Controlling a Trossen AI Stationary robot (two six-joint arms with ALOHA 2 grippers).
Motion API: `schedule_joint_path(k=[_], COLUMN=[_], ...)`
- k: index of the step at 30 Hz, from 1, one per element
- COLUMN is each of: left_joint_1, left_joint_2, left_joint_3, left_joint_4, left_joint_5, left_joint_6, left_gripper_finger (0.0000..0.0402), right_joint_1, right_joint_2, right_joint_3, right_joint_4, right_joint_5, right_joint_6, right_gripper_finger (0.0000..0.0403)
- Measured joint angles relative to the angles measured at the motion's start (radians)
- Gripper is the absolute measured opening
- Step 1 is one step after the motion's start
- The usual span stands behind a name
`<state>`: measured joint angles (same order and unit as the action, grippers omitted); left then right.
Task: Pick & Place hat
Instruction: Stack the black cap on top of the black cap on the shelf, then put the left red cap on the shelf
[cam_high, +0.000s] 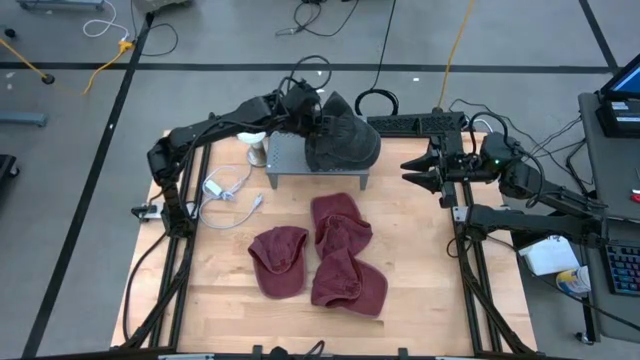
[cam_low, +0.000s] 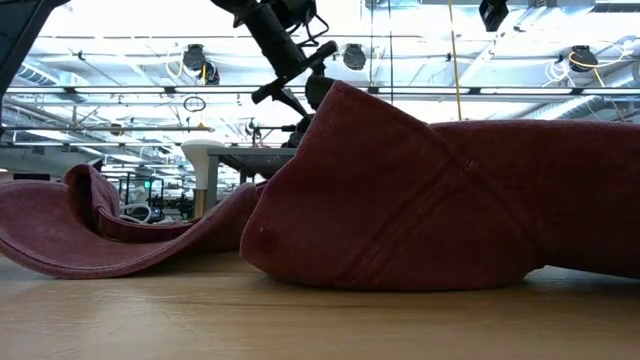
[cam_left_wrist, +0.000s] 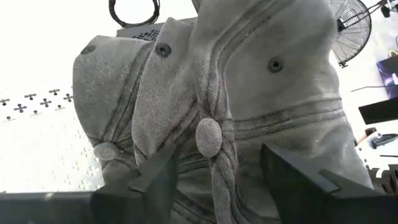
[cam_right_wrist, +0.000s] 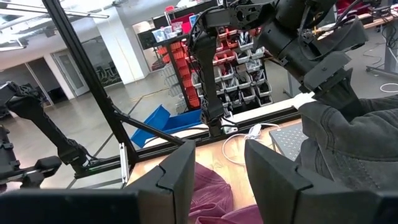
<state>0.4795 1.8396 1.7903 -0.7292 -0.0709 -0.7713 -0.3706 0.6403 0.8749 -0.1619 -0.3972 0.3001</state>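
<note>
I see the wooden table (cam_high: 230, 300) ringed by grey floor with taped lines and loose cables. Three red hats (cam_high: 320, 255) lie in a heap around its middle. Grey hats (cam_high: 342, 140) pile on the perforated metal stand (cam_high: 285, 158) at the far edge, where my left gripper (cam_high: 308, 118) presses in, fingers (cam_left_wrist: 292, 171) parted around the crown. My right gripper (cam_high: 420, 168) waits released by the right edge.

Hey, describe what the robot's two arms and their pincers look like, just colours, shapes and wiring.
Both arms are black, built of slim jointed links with black cables looped along them. The left pincer sits on a blocky black head. The right pincer ends in two pointed dark fingers, wedge-shaped with flat angular faces; a small green light glows on that arm's wrist.
</note>
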Motion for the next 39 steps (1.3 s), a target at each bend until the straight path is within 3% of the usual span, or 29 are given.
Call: schedule_joint_path(k=[12, 24, 33, 39], left_joint_1=[0.014, -0.017, -0.110, -0.193], left_joint_2=[-0.057, -0.223, -0.331, -0.356], left_joint_3=[0.000, 0.000, 0.001, 0.001], left_joint_4=[0.096, 0.091, 0.014, -0.130], left_joint_5=[0.028, 0.162, 0.213, 0.217], left_joint_6=[0.161, 0.307, 0.277, 0.082], left_gripper_finger=[0.0285, 0.0269, 0.0253, 0.0261], right_joint_1=[0.000, -0.001, -0.001, -0.001], right_joint_2=[0.001, 0.014, 0.042, 0.068], right_joint_3=[0.000, 0.000, 0.000, 0.000], right_joint_4=[0.000, 0.007, 0.011, 0.016], right_joint_5=[0.002, 0.002, 0.003, 0.003], right_joint_6=[-0.006, 0.013, 0.023, 0.021], right_gripper_finger=[0.0132, 0.0132, 0.0132, 0.0132])
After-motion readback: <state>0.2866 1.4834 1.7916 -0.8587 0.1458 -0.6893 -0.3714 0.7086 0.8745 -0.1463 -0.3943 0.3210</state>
